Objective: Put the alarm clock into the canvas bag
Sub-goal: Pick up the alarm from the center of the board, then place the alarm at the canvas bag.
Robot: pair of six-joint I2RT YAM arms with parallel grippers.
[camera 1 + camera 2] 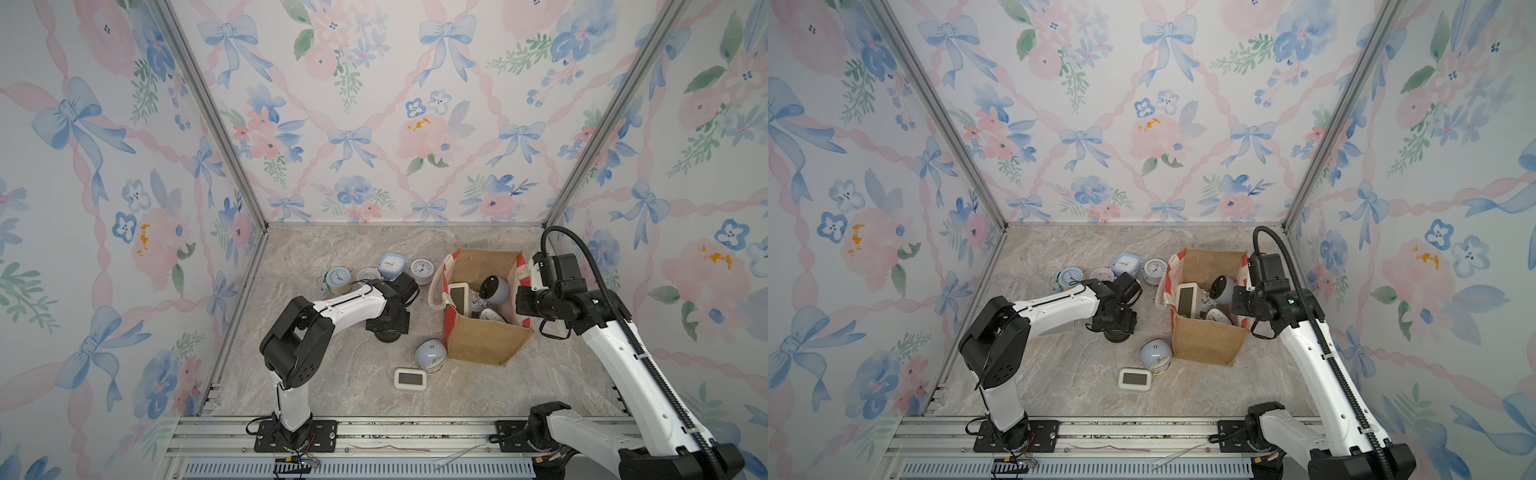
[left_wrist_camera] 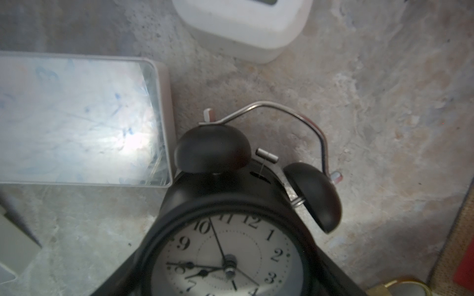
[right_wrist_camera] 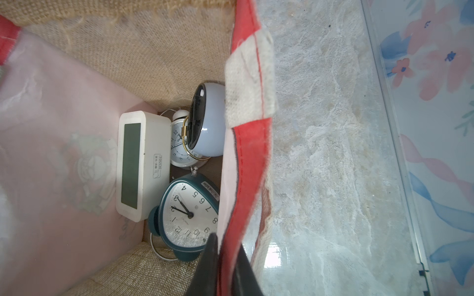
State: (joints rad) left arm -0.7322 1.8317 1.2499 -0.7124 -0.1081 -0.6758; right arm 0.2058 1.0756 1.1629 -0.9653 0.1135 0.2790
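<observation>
The right gripper [image 3: 225, 264] is clamped on the red side panel [image 3: 247, 164] of the canvas bag [image 1: 482, 345], which stands open with several clocks [image 3: 143, 166] inside. The black twin-bell alarm clock [image 2: 230, 230] is directly beneath the left gripper [image 1: 387, 326], just beside the bag. Those jaws grip it.

The boxy tan canvas bag [image 1: 482, 345] is rough woven burlap with red cloth panels [image 1: 447, 322]. Near it, the black twin-bell alarm clock [image 2: 230, 197] looks matt, its handle [image 2: 295, 112] shiny metal.
</observation>
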